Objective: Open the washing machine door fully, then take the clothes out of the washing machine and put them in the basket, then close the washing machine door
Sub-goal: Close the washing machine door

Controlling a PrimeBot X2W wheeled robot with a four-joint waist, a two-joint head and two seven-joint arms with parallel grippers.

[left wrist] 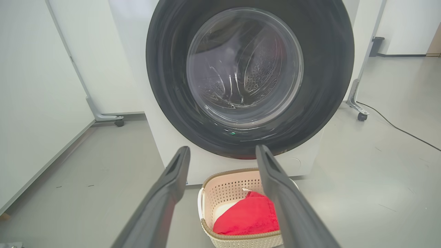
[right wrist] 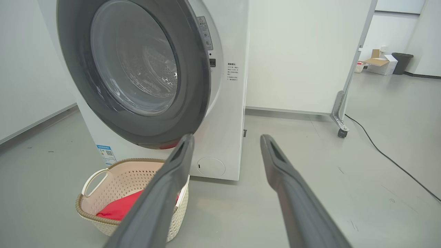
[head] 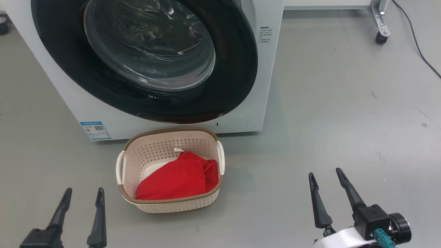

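Head view, item count: one big white front-loading washing machine (head: 265, 69), one large round glossy black washing machine door (head: 237, 86) with a bulging clear glass window, one small cream perforated plastic basket (head: 162, 151) with a brown woven-look rim, and two grippers.

Washing machine: it stands on the grey floor (head: 344, 120). One small blue sticker (head: 95, 130) sits at the lower left of the front panel. The door stands ajar, its right edge off the front panel. In the left wrist view, one perforated steel drum (left wrist: 262, 72) shows through the glass.

Basket: it stands on the floor just in front of the machine, below the door's lower edge. It has two pale side handles.

Basket contents: the clothes (head: 179, 179), one heap of bright red fabric; the number of garments cannot be told. One small white tag (head: 178, 150) sits at the heap's far edge.

Left gripper (head: 85, 190): near the basket's left side, its two long dark fingers spread wide, holding nothing.

Right gripper (head: 325, 172): well apart from the basket, its two fingers spread wide, holding nothing.
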